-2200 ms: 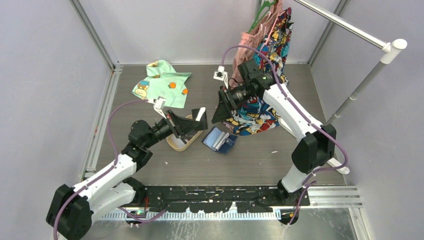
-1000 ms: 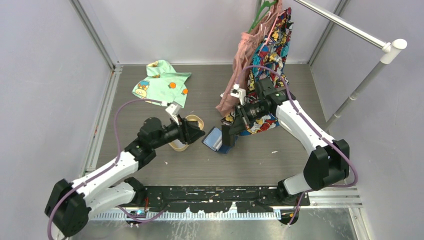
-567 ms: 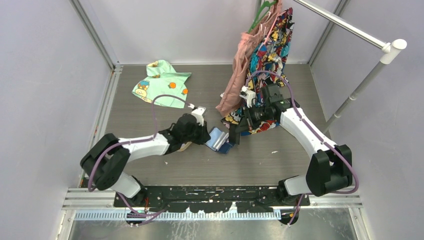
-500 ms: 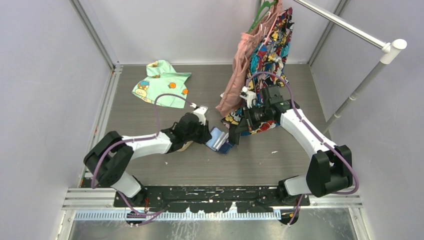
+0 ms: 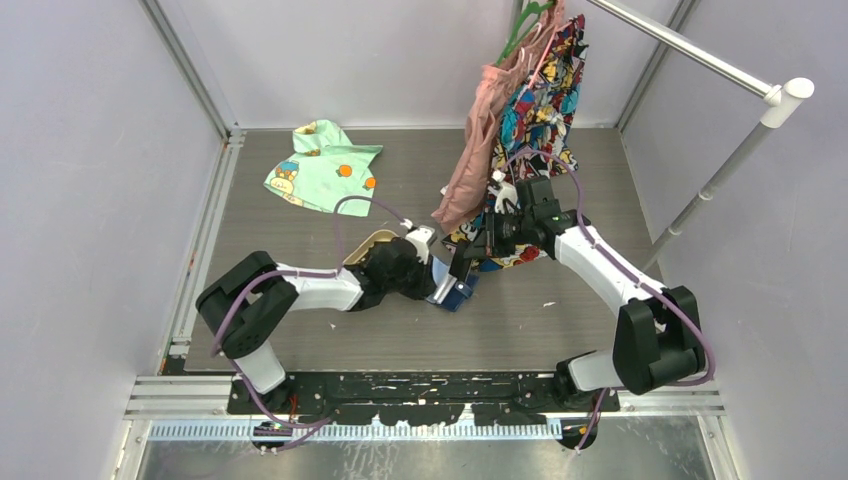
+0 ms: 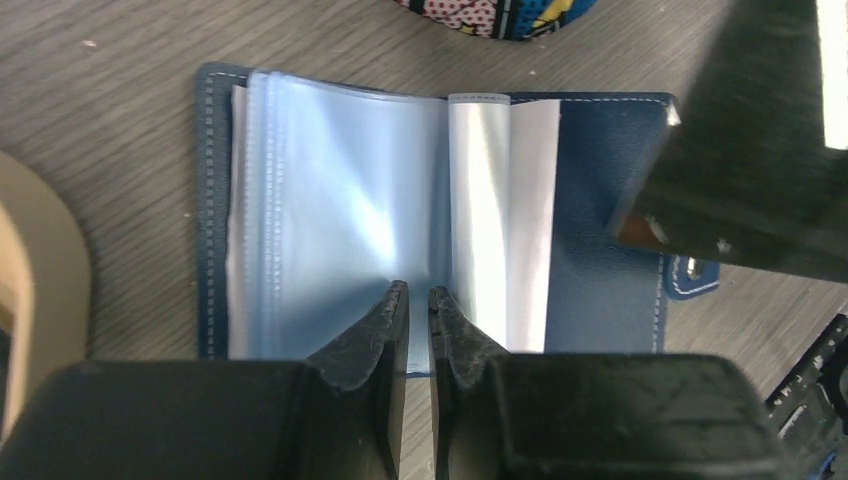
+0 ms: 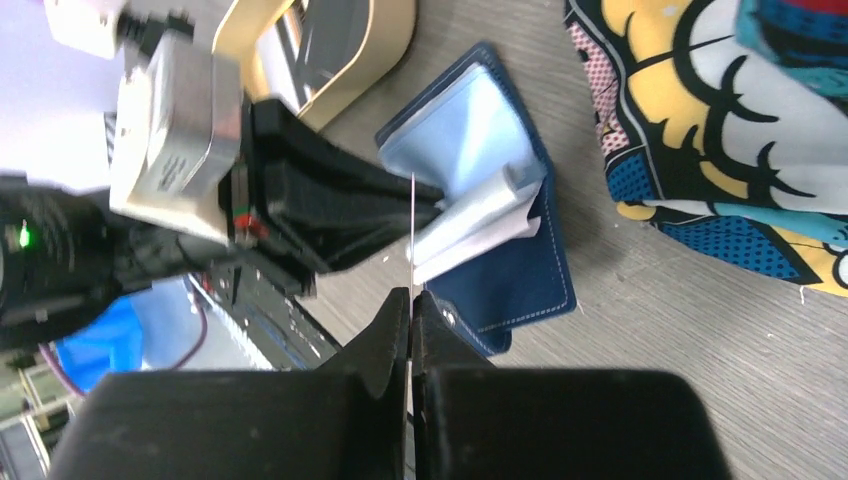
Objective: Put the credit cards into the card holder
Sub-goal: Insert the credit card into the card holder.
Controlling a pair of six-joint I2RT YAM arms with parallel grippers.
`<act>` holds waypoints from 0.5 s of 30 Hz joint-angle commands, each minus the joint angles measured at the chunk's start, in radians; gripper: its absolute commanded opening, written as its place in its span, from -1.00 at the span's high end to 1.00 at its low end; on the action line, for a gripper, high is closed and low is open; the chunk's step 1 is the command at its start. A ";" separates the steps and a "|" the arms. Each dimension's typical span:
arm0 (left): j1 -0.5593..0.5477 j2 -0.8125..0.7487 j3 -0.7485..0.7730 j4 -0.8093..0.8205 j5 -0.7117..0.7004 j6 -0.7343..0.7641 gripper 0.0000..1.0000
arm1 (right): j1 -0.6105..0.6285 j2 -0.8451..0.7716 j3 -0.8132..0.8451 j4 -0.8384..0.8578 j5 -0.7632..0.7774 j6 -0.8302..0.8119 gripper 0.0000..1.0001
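Note:
The navy card holder [image 6: 600, 290] lies open on the table, with pale blue pockets [image 6: 340, 190] fanned out and one white sleeve standing up. My left gripper [image 6: 418, 292] has closed to a thin slit on the pockets at the fold, by the near edge. My right gripper [image 7: 410, 295] is shut on a dark credit card [image 7: 411, 230], which shows only edge-on there. In the left wrist view this credit card [image 6: 740, 140] hangs over the holder's right flap. From above, both grippers [image 5: 432, 275] [image 5: 462, 262] meet over the card holder [image 5: 455, 292].
A tan oval tray [image 5: 365, 243] sits just behind my left arm, with dark cards in it [image 7: 335, 30]. A comic-print cloth [image 5: 520, 150] and a pink one [image 5: 475, 150] hang at the back right, their hem close to the holder. A green garment [image 5: 322, 165] lies at the back left.
My left gripper has swung right from the tray onto the card holder with its jaws nearly shut. My right gripper has come down and right with the card, up to the holder.

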 commanded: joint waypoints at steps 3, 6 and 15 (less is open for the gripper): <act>-0.041 0.017 -0.025 0.154 0.054 -0.029 0.69 | 0.061 0.050 -0.001 0.144 0.145 0.208 0.98; -0.051 0.031 -0.026 0.188 0.074 -0.045 0.66 | 0.089 0.079 0.012 0.141 0.191 0.216 0.98; -0.065 0.039 -0.022 0.220 0.099 -0.044 0.57 | 0.158 0.116 0.014 0.119 0.317 0.145 0.98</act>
